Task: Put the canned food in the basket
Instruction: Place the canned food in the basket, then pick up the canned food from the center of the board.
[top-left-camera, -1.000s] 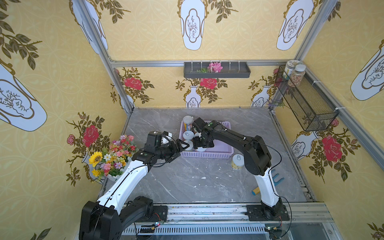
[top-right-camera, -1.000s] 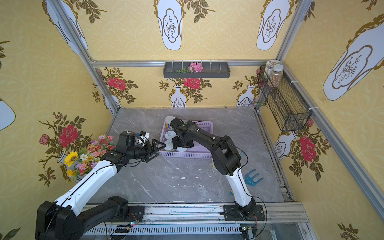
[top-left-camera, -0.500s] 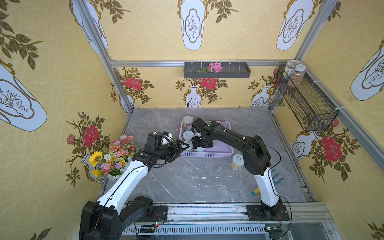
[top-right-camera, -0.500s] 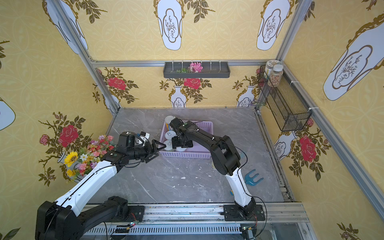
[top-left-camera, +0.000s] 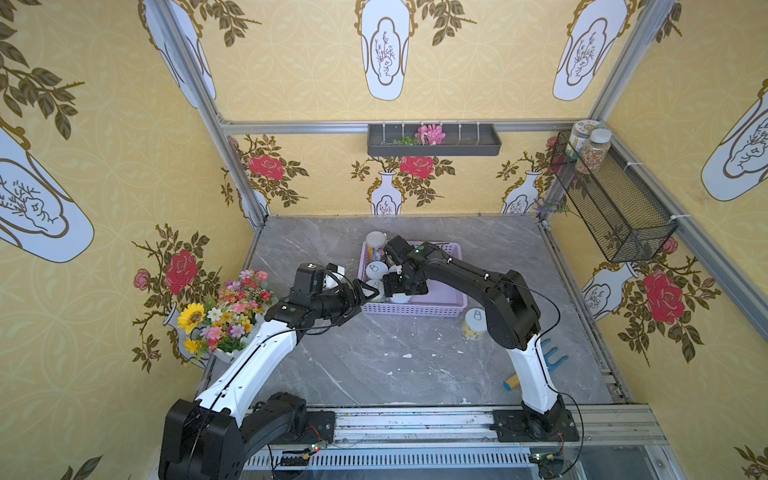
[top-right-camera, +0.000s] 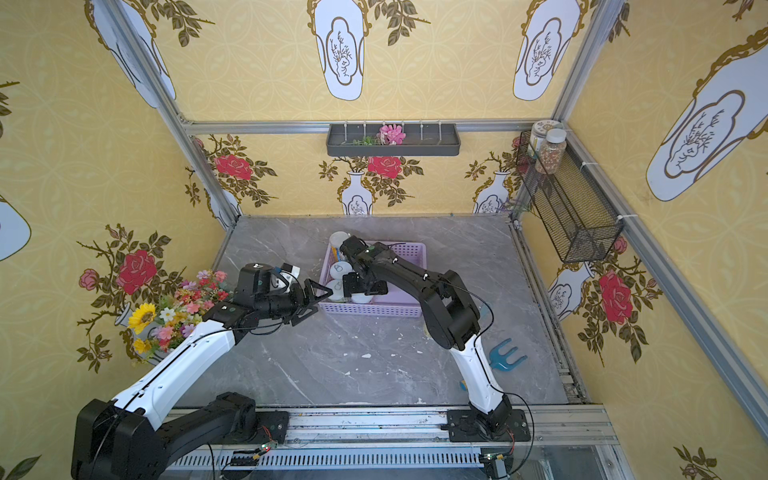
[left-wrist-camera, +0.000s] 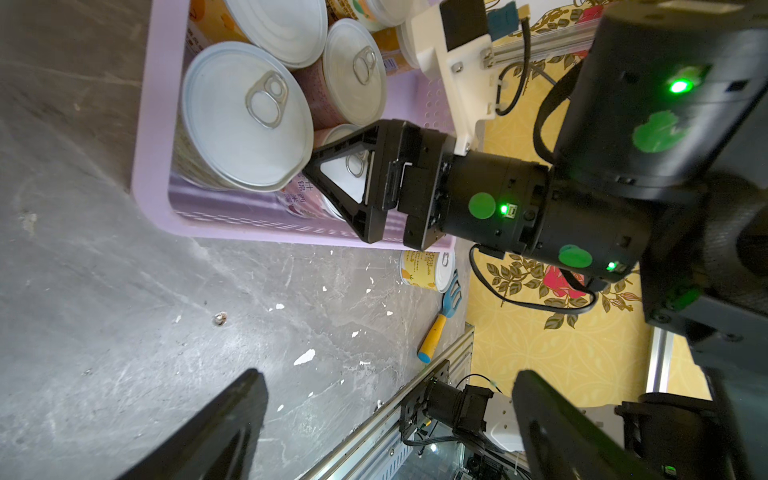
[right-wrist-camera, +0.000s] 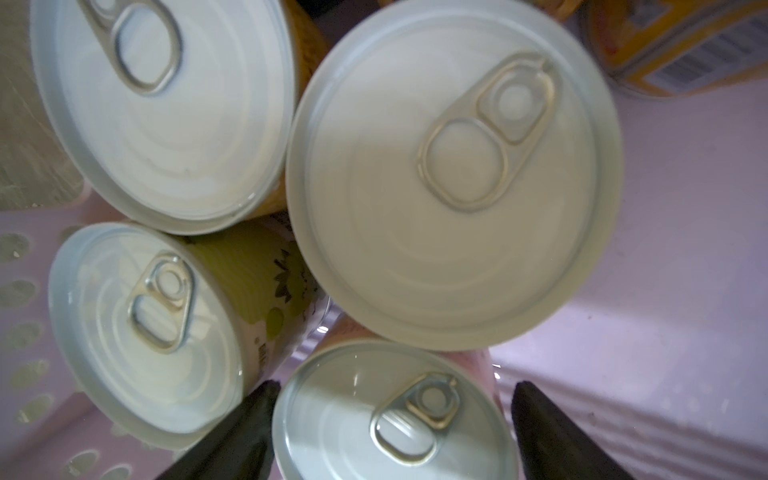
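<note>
Operator: Entry one, jaws?

Stockkeeper: Your left jaws: spread wide, nothing between them, over bare tabletop. The corner of the lavender basket is just ahead of the tips. Your right jaws: down inside the basket, parted. A pink-labelled can stands between the fingers with a slim gap on either side.

Operator: Entry two, canned food?

Stockkeeper: In the basket, by your right jaws, lids upward:
- a green-labelled can, just outside one finger
- past the tips, an orange-labelled can and another ring-pull can, side by side
- farther beyond, a taller can at the basket's corner

Outside the basket: one yellow-labelled can, upright on the tabletop, well apart from both your jaws.
</note>
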